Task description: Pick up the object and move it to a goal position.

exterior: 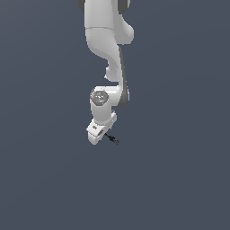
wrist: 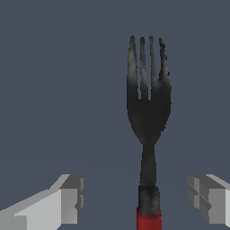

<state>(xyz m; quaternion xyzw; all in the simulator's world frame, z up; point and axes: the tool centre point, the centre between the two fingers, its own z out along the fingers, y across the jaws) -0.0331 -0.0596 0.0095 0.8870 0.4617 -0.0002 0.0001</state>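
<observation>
Pincer lowered over the fork, grasp not yet made.

The arm (exterior: 108,54) hangs over the grey surface (exterior: 179,179); the pincer (wrist: 137,200) is spread wide, holding nothing, with the fork (wrist: 148,112) between its fingers (wrist: 67,197), touching neither. Next, I judge: squeeze the neck, then lift.

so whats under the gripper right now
A fork lies under the gripper, between its open fingers, neither touching it. Only a bit of its red handle shows; the rest is out of view.
</observation>
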